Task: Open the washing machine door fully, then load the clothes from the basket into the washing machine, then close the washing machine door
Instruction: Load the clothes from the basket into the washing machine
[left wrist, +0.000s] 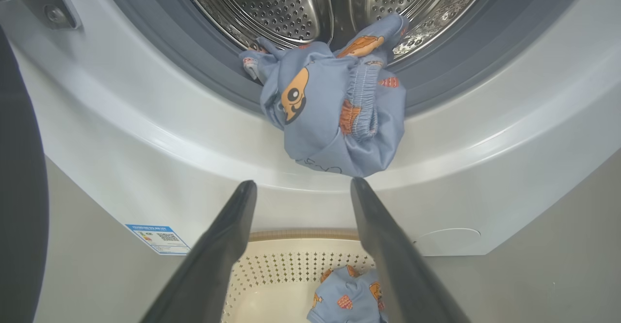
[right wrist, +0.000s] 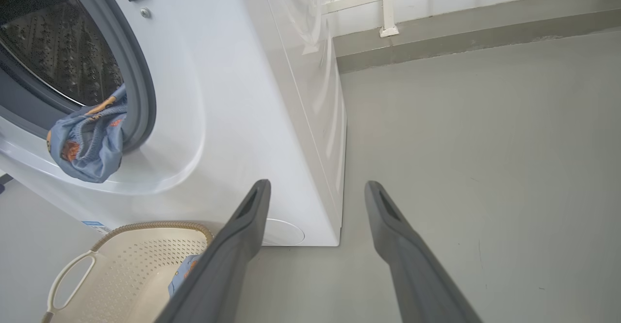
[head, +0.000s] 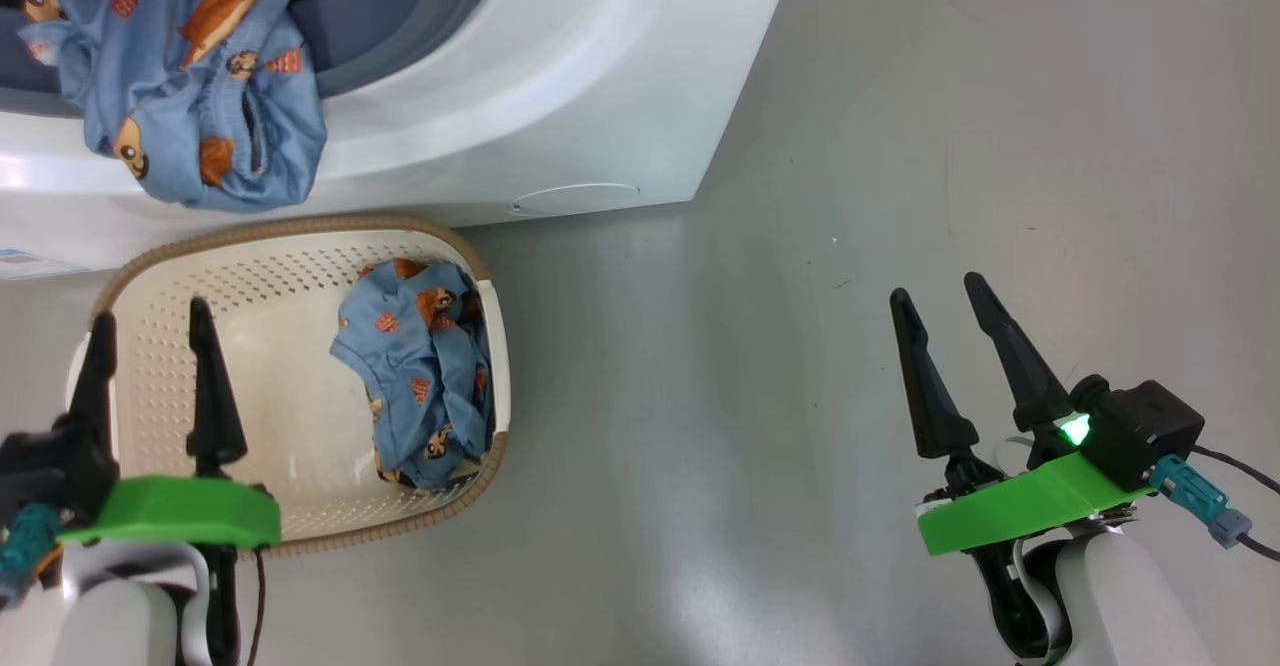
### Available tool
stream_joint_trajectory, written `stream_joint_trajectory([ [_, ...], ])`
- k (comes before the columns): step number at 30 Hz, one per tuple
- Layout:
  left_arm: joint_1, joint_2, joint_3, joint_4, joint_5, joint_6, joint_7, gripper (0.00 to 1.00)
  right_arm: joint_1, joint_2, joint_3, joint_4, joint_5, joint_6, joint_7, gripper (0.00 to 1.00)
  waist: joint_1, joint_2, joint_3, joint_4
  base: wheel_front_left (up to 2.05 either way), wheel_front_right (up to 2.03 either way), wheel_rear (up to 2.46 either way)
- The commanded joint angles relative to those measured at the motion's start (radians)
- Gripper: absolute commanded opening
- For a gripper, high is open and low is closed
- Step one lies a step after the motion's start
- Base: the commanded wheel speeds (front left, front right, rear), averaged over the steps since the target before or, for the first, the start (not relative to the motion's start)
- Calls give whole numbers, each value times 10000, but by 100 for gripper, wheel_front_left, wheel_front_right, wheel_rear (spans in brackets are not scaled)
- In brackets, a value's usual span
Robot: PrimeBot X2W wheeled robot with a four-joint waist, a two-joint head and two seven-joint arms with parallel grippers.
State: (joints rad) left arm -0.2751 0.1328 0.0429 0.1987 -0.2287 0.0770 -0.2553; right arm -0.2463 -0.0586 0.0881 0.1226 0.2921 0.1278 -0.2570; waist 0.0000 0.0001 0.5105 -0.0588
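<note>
Lower left: left tool (head: 150,311) spread wide, empty, above cream-white perforated plastic basket (head: 300,228). Lower right: right tool (head: 937,286) same. In basket: soft light-blue printed garment (head: 425,376); second garment (head: 190,76) draped on big white washing machine (head: 560,66) mouth, upper left.

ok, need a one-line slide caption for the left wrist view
Open left hand above the basket, facing a blue garment hanging out of the washing machine; second garment in the basket.
</note>
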Motion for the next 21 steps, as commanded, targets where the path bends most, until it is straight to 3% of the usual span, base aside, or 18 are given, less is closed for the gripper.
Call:
stream_joint_trajectory([
  [1,276,263,352,-288,-54,109,-43,100,138,7,234,-214,-58,29,-48,100,0,-1,-3,1,0,0,0],
  [21,1155,156,351,-515,-113,189,-60,100,208,-42,229,-196,-75,29,-48,100,0,-1,-143,58,0,0,0],
])
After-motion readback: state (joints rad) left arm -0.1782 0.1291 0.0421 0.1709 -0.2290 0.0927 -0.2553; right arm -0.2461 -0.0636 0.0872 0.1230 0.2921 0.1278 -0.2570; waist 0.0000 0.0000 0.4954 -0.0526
